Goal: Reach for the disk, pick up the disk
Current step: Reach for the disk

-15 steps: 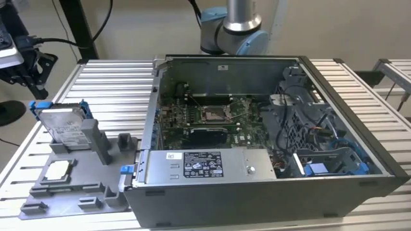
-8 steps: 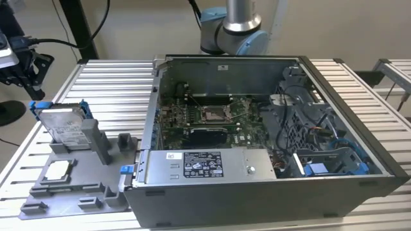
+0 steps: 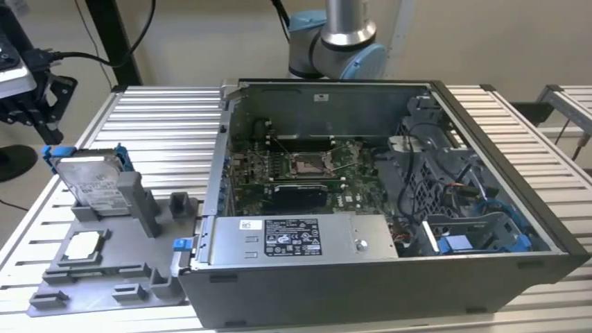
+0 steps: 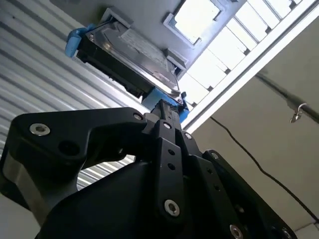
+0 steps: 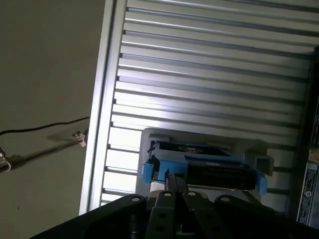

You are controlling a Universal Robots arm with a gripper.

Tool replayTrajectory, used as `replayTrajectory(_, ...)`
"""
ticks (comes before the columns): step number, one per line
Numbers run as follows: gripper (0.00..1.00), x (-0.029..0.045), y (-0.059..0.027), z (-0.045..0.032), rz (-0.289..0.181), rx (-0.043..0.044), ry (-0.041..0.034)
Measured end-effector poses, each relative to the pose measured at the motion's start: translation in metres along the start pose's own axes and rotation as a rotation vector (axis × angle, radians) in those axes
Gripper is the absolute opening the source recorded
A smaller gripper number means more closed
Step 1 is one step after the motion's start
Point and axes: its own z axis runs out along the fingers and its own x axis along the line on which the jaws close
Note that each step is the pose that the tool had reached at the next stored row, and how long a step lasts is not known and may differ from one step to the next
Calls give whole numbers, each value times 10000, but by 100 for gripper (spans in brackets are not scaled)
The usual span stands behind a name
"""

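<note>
Left-centre of exterior view | disk [image 3: 91, 177] leans on grey tray [image 3: 120, 253] | gripper [image 4: 162, 105] near its edge, jaws: cannot tell | risk: skewed approach may clip edge, topple disk

Exterior view: disk [image 3: 90, 182], lower end hidden behind grey holder [image 3: 138, 201] | first wrist view: gripper [image 5: 175, 181] body cut by frame edge, covering disk's near edge.

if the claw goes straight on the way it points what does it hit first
Probably the disk, at its blue-framed edge: the claw aims at it in both wrist views, though the gap is unclear.
</note>
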Motion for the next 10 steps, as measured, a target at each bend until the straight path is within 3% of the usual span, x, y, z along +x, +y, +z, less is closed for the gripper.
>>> replayTrajectory(10,0,-1,-1,-1,-1822,12,54)
